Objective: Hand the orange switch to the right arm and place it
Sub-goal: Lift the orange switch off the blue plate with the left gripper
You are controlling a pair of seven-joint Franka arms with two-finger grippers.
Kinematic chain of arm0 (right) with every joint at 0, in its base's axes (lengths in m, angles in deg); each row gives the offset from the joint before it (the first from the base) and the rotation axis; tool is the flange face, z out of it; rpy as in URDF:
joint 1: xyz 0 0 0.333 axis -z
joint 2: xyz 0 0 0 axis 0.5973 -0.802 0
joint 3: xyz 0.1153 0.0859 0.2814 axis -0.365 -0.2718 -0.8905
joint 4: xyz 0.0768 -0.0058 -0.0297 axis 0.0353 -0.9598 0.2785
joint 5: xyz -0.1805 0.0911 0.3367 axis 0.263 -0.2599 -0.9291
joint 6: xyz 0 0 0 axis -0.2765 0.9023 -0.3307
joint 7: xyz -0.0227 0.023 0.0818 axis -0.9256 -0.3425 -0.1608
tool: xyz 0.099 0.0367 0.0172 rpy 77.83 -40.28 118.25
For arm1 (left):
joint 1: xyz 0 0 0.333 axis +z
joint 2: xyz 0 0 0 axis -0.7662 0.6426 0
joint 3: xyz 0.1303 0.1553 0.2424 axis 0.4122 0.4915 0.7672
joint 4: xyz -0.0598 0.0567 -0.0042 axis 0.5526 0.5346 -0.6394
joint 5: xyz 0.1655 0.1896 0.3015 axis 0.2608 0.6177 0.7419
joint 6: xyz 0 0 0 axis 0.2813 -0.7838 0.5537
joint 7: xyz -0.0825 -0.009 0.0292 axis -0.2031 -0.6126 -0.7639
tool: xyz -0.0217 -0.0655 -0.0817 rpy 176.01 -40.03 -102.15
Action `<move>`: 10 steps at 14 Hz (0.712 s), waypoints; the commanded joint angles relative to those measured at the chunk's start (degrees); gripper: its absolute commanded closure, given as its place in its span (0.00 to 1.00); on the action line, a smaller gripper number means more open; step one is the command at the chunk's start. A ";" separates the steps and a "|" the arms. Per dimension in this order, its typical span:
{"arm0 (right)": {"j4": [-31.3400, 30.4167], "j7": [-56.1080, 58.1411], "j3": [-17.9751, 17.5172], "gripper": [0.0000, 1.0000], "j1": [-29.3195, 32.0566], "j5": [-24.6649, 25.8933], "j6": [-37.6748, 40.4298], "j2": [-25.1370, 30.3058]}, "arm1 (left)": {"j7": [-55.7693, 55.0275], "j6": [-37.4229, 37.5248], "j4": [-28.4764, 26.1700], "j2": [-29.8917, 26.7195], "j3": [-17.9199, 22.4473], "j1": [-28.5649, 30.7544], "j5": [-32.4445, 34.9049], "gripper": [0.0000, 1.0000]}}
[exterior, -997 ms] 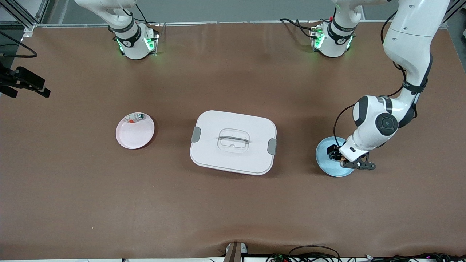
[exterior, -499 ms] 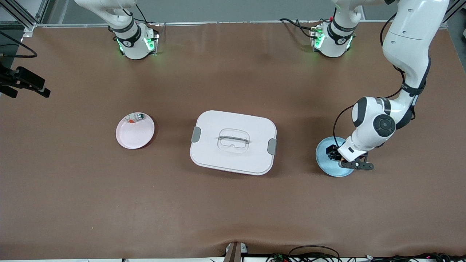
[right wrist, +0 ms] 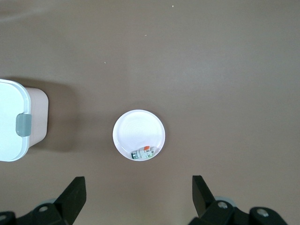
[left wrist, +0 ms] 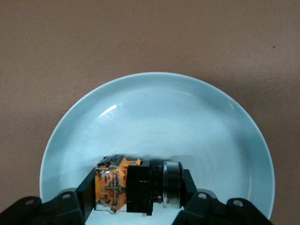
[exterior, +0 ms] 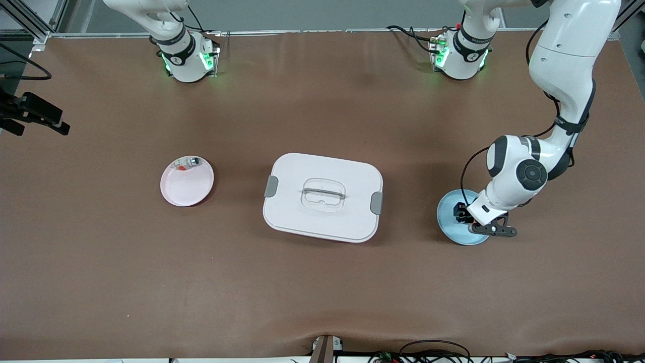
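Note:
The orange switch (left wrist: pixel 136 187), a small black block with an orange, clear-cased end and a round silver-ringed end, lies in the pale blue plate (left wrist: pixel 154 117) toward the left arm's end of the table. My left gripper (left wrist: pixel 138 193) is down in that plate (exterior: pixel 450 227) and shut on the switch, one black finger against each end. My right gripper (right wrist: pixel 138 197) hangs high over the table with its fingers wide open and nothing between them. The right wrist view looks down on the pink plate (right wrist: pixel 138 125).
A white lidded box (exterior: pixel 322 196) with grey clasps stands mid-table between the two plates. The pink plate (exterior: pixel 187 187), toward the right arm's end, holds a tiny silver-and-green piece (exterior: pixel 189 163) with a red-orange bit. Cables run along the table's near edge.
My left gripper's fingers have closed on the orange switch in the blue plate, and the left arm has shifted slightly. The right arm has not moved.

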 commanded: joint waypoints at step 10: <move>-0.85 0.03 -0.09 0.00 0.31 0.66 0.20 1.17 | -2.65 20.30 6.17 -10.52 -2.51 0.21 0.25 0.96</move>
